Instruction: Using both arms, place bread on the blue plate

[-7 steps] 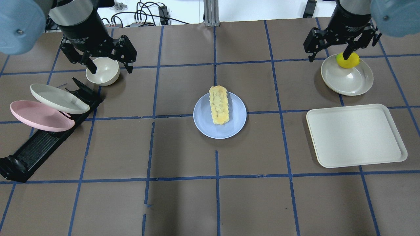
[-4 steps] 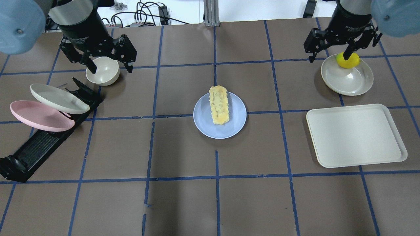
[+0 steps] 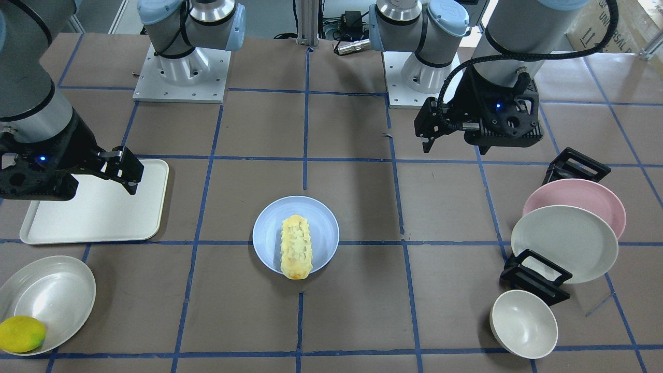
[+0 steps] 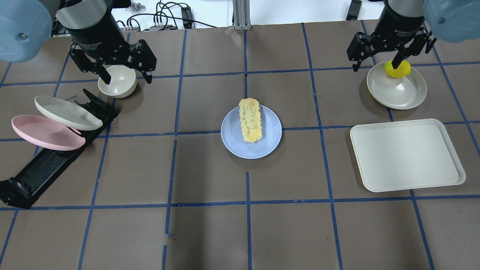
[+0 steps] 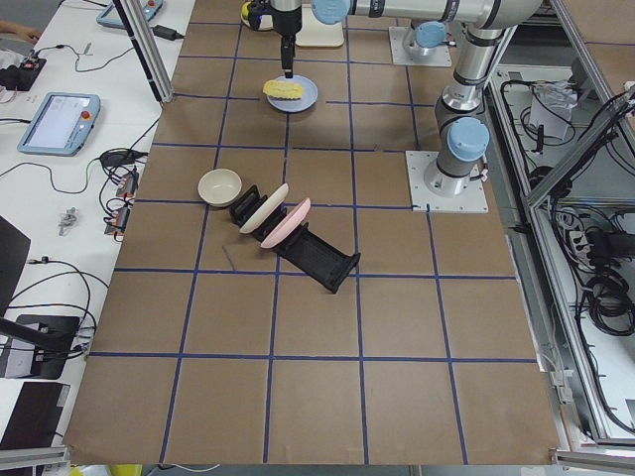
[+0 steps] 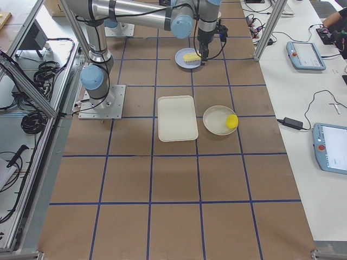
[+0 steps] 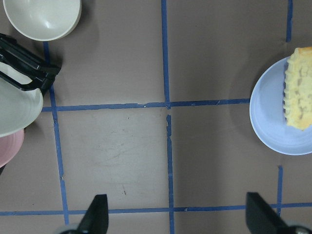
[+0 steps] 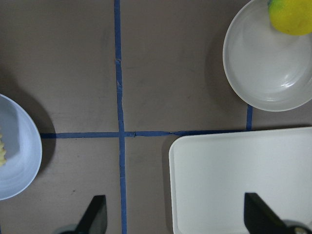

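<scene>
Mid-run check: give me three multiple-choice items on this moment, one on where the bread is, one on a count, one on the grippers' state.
1. Where does the bread lie?
A on the tray; B on the blue plate; C in the bowl.
2. How many plates stand in the rack?
A one; B two; C three.
3. How are the left gripper and the right gripper?
A both open and empty; B both shut on the bread; C one open, one shut on the bread.

Answers:
1 B: the loaf rests on the blue plate, one end poking over its rim.
2 B: only a pink plate and a white plate lean there.
3 A: each wrist view shows spread fingers with nothing between them.
</scene>
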Tool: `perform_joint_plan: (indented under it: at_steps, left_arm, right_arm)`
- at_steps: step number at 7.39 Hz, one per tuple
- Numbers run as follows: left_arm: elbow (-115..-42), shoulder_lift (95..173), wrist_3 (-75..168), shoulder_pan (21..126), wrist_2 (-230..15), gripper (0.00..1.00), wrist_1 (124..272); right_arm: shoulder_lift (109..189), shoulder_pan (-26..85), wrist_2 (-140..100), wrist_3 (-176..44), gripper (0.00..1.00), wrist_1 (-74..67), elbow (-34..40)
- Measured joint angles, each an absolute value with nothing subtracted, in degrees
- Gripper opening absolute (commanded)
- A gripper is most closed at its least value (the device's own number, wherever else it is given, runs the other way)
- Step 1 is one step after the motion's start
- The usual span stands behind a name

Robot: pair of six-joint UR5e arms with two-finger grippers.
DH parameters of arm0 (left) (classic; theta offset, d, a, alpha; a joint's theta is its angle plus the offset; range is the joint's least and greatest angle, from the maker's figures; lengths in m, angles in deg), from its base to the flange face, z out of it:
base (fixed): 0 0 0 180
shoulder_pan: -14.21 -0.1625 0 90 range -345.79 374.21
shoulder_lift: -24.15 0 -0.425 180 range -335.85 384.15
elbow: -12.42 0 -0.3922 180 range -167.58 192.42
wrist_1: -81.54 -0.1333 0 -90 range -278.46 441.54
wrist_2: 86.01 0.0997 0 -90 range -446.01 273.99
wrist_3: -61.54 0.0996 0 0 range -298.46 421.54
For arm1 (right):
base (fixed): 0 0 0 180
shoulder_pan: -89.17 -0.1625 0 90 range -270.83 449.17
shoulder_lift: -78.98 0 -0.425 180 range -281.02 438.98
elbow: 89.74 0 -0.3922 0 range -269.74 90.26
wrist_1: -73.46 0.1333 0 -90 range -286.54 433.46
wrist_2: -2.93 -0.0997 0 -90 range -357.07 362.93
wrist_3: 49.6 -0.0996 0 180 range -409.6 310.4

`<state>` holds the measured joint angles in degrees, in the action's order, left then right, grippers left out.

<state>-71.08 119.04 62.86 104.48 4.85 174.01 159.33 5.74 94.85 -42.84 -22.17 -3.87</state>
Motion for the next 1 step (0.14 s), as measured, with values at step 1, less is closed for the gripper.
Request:
perform_joint_plan:
  at_steps: [1]
  left_arm:
    - [-71.0, 119.0, 62.9, 104.5, 4.9, 1.00, 174.0]
  right_arm:
    - [159.3, 5.7, 94.8, -42.8, 1.00, -22.2, -3.8]
